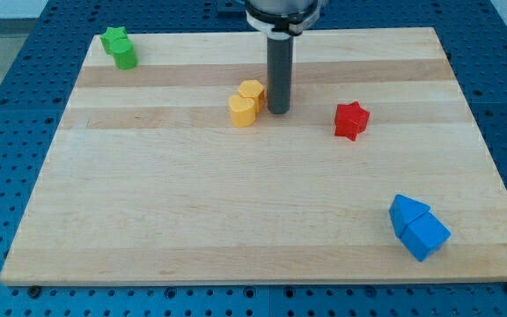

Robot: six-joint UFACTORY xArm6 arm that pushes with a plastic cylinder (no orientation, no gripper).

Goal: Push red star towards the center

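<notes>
A: What is the setting?

B: A pale wooden board (pixel 253 211) lies on a blue perforated table (pixel 7 114). The board fills most of the view, and the blue shows round all its edges.

A: And the arm?

B: A dark rod (pixel 279 70) comes straight down from a grey mount at the view's top. My tip (pixel 279 112) rests on the board in its far half, a little right of the middle line. There is no hand to open or close, just the bare rod; it grasps nothing.

A: Where is the red star?

B: The red star (pixel 351 120) sits on the board to the right of my tip, near it but apart, with bare wood between them. It lies right of and slightly beyond the board's centre.

A: What else is close to the tip?

B: Two yellow blocks stand just left of my tip. They are separate, a heart nearer and a hexagon farther. Whether the tip touches them I cannot tell; the gap is very narrow.

A: Other blocks?

B: Two green blocks sit at the far left corner, a star and a round one. Two blue blocks sit at the near right, angular with slanted faces, close to the board's edge.
</notes>
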